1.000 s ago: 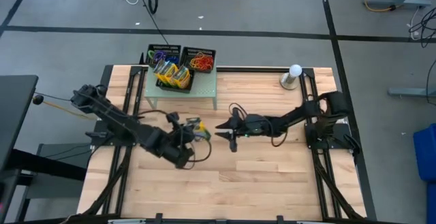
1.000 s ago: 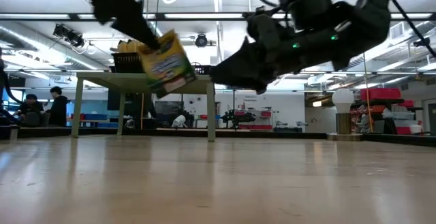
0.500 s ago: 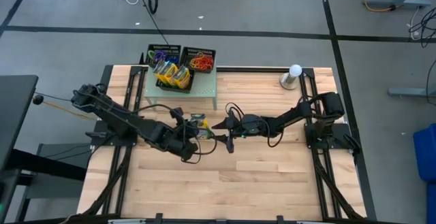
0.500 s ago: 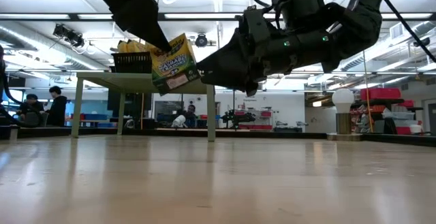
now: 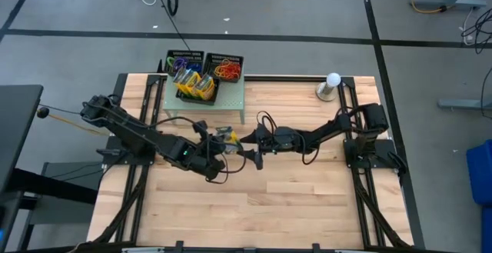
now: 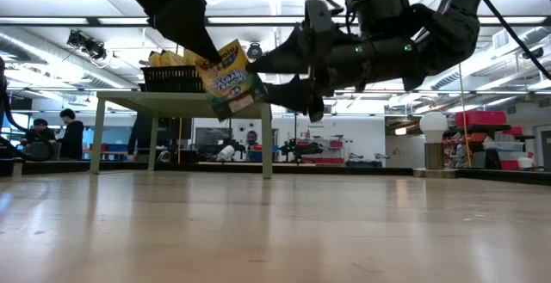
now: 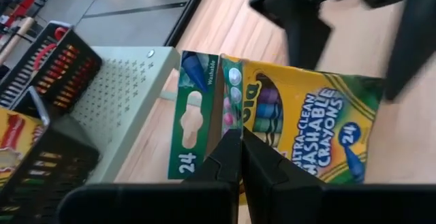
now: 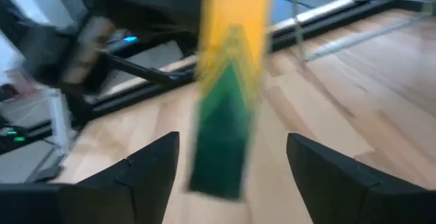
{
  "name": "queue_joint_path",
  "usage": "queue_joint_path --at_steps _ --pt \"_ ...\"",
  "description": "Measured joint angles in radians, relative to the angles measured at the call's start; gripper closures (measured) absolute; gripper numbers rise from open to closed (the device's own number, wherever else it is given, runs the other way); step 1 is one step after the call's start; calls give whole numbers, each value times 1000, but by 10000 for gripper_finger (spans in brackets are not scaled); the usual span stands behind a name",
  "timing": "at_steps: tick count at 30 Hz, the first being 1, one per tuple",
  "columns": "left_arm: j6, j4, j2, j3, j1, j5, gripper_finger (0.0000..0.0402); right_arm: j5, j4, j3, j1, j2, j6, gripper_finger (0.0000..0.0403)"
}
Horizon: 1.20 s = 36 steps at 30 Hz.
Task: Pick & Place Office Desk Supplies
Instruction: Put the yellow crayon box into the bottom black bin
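Note:
A yellow-and-green crayon box hangs in the air above the table's middle, with my left gripper shut on it. Its green flap stands open beside the yellow face. My right gripper is open and reaches in from the table's right. Its two fingers stand on either side of the box's free end without touching it. More crayon boxes and rubber bands lie in black mesh trays. My left gripper pinches the box between its two fingers at the end where the open flap joins the body. The fingers come from the table's left, slanting down. The box is lifted clear of the table and tilted, its other end toward my right gripper.
A small pale green perforated table stands at the far left and carries the three black mesh trays. A grey stand with a white ball is at the far right. Bare wood lies near the front edge.
My left gripper has carried the crayon box toward the table's right, up to my right gripper, and the box stays clear of the table. My right gripper has opened wider, rolled, and come a little leftward, so its fingers now flank the box.

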Motion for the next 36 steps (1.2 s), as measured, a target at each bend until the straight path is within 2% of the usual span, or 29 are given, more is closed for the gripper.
queue_joint_path --at_steps 6,11,16,19,24,27,30,33,36 --pt "51 60 0 0 0 25 395 7 -11 0 -20 0 -29 156" --pt "65 66 -11 1 1 82 388 -39 -12 0 -17 0 -81 231" --pt "65 -43 -35 97 6 231 335 -47 -16 0 -18 0 -125 328" --pt "53 -129 -42 192 6 293 292 -45 -17 0 -18 0 -173 369" --pt "7 -252 -43 333 9 393 211 -46 -17 0 -10 0 -242 368" --pt "-18 -302 -42 353 27 435 161 -55 -17 0 -3 0 -263 353" --pt "-45 -351 -37 353 54 459 119 -57 -8 0 7 0 -286 357" --pt "-40 -346 -13 353 73 514 95 -58 17 0 12 0 -295 367" --pt "-4 -341 22 353 78 534 89 -59 39 0 13 0 -303 366"
